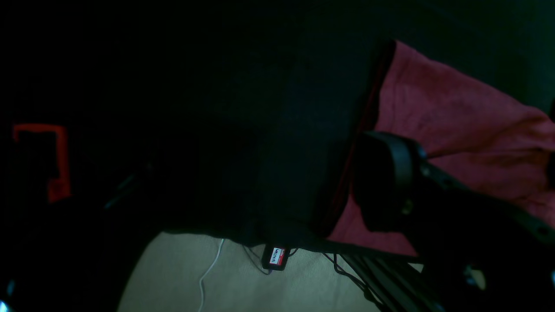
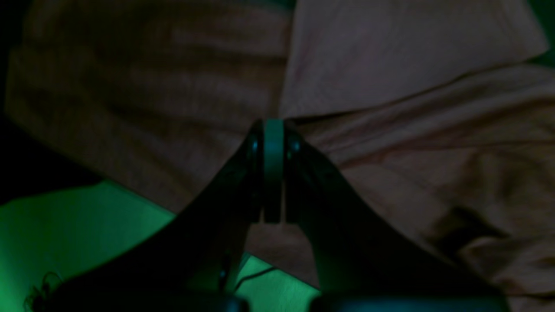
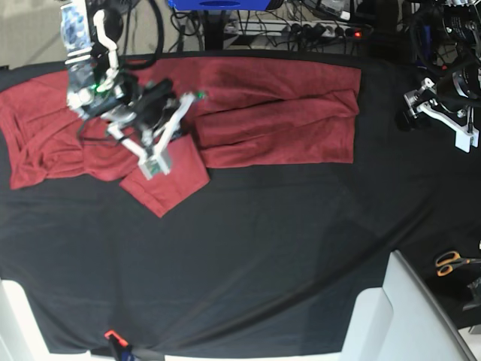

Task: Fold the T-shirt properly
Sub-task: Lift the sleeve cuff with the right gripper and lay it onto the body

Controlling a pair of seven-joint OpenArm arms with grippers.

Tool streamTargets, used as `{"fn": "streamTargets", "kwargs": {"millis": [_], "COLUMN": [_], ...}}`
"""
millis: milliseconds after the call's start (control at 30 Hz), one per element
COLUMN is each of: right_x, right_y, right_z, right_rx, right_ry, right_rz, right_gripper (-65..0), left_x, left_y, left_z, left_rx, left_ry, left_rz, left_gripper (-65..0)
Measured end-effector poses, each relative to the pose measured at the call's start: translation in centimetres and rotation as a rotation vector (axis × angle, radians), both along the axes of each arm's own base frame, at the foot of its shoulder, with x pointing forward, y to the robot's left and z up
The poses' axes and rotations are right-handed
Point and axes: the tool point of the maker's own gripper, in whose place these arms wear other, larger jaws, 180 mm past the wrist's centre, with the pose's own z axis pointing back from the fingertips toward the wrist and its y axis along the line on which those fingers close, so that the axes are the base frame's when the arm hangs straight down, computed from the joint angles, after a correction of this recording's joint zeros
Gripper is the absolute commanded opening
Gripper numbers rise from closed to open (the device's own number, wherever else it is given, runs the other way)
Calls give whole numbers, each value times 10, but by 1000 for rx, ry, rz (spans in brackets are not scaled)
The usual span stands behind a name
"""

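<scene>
Your right gripper (image 2: 273,130) has its jaws pressed together, and cloth of the T-shirt (image 3: 278,120) lies right at the tips; whether a fold is pinched between them you cannot tell from the dim wrist view. In the base view it sits over a loose flap near the shirt's middle. Your left gripper (image 3: 451,124) stands wide apart and holds nothing, parked off the far end of the shirt near the counter (image 3: 263,263) edge.

The shirt lies spread along the back of the black-covered counter, one end already doubled over, the other end bunched and wrinkled.

The risk, as you stand: if only a thin layer is caught, a pull will likely drag one ply and skew the fold, or the soft knit will slip free. The bunched end could also trail and undo the neat part.

Scissors (image 3: 451,262) lie well apart at the counter's edge, beside a pale board (image 3: 391,316); neither blocks you. Cables (image 3: 301,15) hang behind the counter.
</scene>
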Motion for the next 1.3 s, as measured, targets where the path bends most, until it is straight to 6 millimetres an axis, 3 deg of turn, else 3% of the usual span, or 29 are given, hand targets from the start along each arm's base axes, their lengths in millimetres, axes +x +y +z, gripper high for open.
{"fn": "streamTargets", "kwargs": {"millis": [300, 467, 667, 933, 1167, 1233, 1300], "right_x": [-15, -21, -49, -40, -49, -52, -60], "right_y": [29, 29, 30, 33, 33, 32, 29], "right_z": [-7, -10, -20, 11, 3, -6, -14], "right_rx": [30, 30, 33, 61, 59, 51, 26], "right_ry": [33, 47, 106, 14, 45, 72, 121], "right_rz": [50, 53, 56, 54, 56, 60, 72], "right_gripper": [-647, -648, -648, -648, -644, -579, -468], "left_x": [0, 0, -7, -6, -5, -5, -6], "left_y": [0, 0, 3, 5, 5, 5, 5], "left_z": [0, 0, -12, -18, -18, -18, -18], "left_rx": [0, 1, -21, -39, -39, -39, -39], "left_ry": [0, 0, 33, 40, 39, 38, 39], "left_rz": [0, 0, 26, 46, 45, 46, 45], "left_gripper": [-127, -127, -127, -127, -127, -127, -127]}}
